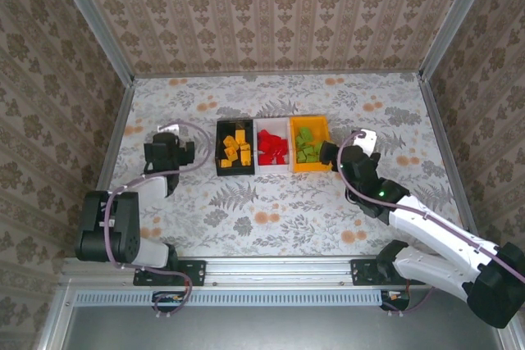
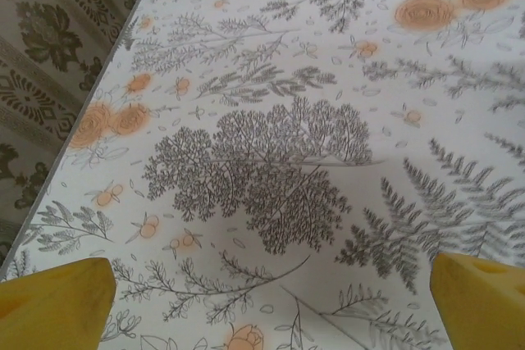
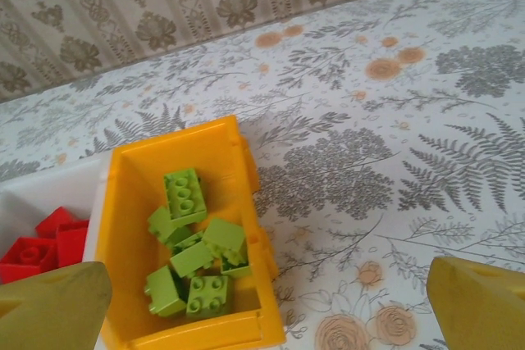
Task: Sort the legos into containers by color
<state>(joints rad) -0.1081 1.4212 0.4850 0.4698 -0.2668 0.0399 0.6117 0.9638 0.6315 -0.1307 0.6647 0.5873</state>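
Finishing the sort: every brick looks binned.
Red bricks [image 1: 272,147] lie in the white bin [image 1: 271,125], orange bricks [image 1: 235,149] in the black bin [image 1: 218,147] left of it, green bricks [image 3: 193,252] in the orange-yellow bin [image 1: 310,168] right of it; left gripper [image 1: 170,151] and right gripper [image 1: 332,153] gape empty, so retreat without nudging rims.
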